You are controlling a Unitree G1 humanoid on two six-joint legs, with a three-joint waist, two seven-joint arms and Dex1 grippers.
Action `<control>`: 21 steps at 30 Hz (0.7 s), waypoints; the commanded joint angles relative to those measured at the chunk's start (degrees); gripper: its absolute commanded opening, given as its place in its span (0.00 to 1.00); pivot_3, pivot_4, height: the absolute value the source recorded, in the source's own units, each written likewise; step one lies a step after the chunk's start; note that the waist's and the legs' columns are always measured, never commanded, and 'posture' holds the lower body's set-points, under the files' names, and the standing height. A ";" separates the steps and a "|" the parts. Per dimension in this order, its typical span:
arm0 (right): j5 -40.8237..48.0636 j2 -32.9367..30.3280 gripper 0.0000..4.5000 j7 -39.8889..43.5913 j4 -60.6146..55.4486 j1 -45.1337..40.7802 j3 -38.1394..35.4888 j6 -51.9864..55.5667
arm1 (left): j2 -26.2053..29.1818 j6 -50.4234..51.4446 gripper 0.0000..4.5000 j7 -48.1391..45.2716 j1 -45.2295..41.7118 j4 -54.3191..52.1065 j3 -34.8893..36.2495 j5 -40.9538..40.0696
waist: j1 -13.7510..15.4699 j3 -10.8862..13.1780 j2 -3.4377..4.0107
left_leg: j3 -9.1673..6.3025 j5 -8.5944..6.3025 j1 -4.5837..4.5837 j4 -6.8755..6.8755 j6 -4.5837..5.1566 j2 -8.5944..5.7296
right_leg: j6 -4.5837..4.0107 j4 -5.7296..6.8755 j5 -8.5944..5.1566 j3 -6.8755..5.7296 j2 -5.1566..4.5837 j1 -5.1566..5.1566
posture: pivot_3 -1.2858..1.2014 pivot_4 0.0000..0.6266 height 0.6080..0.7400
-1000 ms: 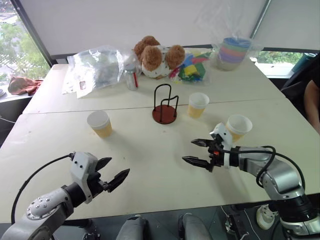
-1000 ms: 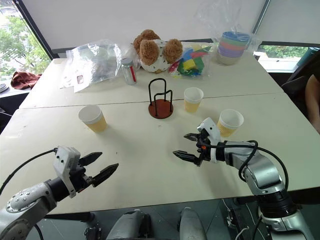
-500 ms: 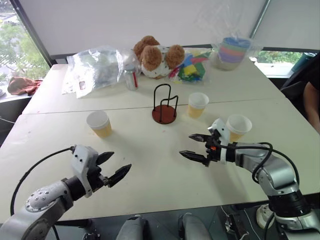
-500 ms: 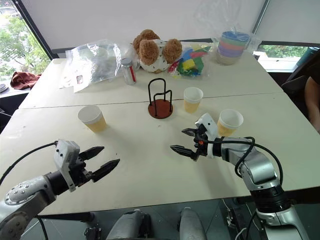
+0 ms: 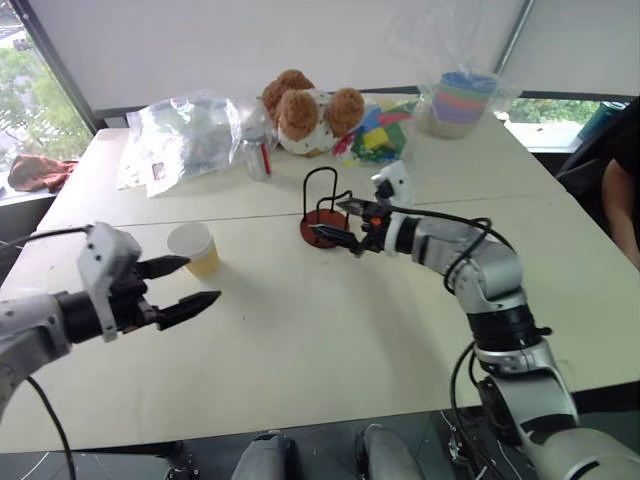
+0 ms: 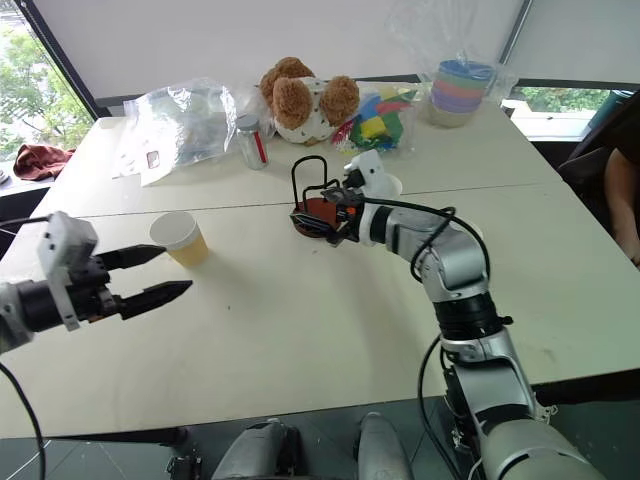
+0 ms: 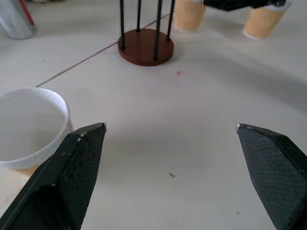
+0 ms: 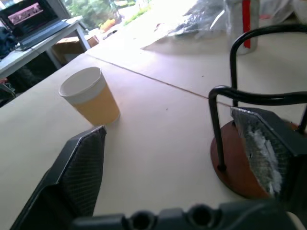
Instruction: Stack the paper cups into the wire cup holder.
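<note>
Right end effector hangs with its black fingers spread apart and empty, right at the wire cup holder, one fingertip over the dark red base and the other beside the black loops. Left end effector is likewise wide apart and holds nothing; it sits well to the left of the holder, just in front of the nearest paper cup, which stands upright on the surface.

In the left wrist view two more paper cups stand just beyond the holder, on its far right side; the right arm hides them from the head camera.

Risks, as I judge them: the right fingers are so close to the thin wire loops that a small swing could hook a loop and drag or tip the light holder, and the forearm passing over the two hidden cups could knock them flat. On the left, a closing grip set too low or too hard would crush the soft paper wall, and a fingertip arriving at the rim first would push the cup away rather than take it.

The surface is a pale, matt tabletop with a seam running across it just behind the holder. Farther back from the holder lie a crumpled clear plastic bag, a small can, a brown plush toy, bright blocks and a wrapped stack of pastel bowls. Windows with greenery flank a white wall, and a person's arm shows at the far right.
</note>
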 commanded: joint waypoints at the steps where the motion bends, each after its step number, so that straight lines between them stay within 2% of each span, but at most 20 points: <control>1: -0.25 2.62 1.00 -1.86 2.43 -1.68 -0.39 0.04 | -0.24 0.75 1.00 0.25 0.40 -0.30 3.36 -1.20 | 0.04 0.00 0.00 | 0.00 0.01 -0.03 0.00 -0.03 0.00 | 0.00 -0.01 0.00 0.00 -0.01 0.00 | 0.52 0.24 1.00; 8: -6.61 7.52 1.00 -5.79 13.97 -5.69 1.08 -8.44 | 1.17 4.26 1.00 -1.89 3.75 -3.57 7.68 -5.61 | -0.55 0.00 -0.01 | 0.02 0.04 -0.13 0.01 -0.07 -0.07 | 0.01 -0.09 0.01 0.03 -0.07 -0.08 | 0.52 0.24 1.00; 13: -11.13 11.75 1.00 -9.95 22.59 -8.88 1.23 -16.56 | 0.80 3.85 1.00 -0.71 3.12 -3.08 7.77 -5.07 | -1.32 0.00 0.00 | -0.01 0.11 -0.12 -0.02 -0.21 -0.04 | 0.01 0.00 0.01 0.03 -0.03 -0.12 | 0.52 0.24 1.00; 15: -12.55 12.56 0.88 -10.68 24.02 -9.58 1.30 -19.41 | 0.81 3.72 1.00 -0.68 3.17 -2.95 7.77 -4.97 | -1.63 0.00 0.00 | -0.01 0.12 -0.12 -0.02 -0.21 -0.04 | 0.01 0.01 0.01 0.03 -0.04 -0.11 | 0.52 0.24 1.00; 17: -13.39 12.87 0.71 -9.67 23.04 -9.39 2.22 -20.67 | 0.71 3.39 1.00 -0.81 3.52 -2.85 7.74 -4.56 | -1.71 0.00 0.00 | -0.01 0.12 -0.12 -0.02 -0.21 -0.04 | 0.01 0.02 0.01 0.03 -0.04 -0.12 | 0.52 0.24 1.00; 21: -14.29 12.98 0.25 -8.07 21.54 -8.76 3.30 -20.67 | 0.14 2.60 1.00 -1.20 4.07 -2.97 6.45 -3.82 | -1.80 0.00 0.01 | -0.02 0.12 -0.12 -0.08 -0.21 -0.03 | 0.02 0.06 0.01 0.03 -0.02 -0.18 | 0.52 0.24 1.00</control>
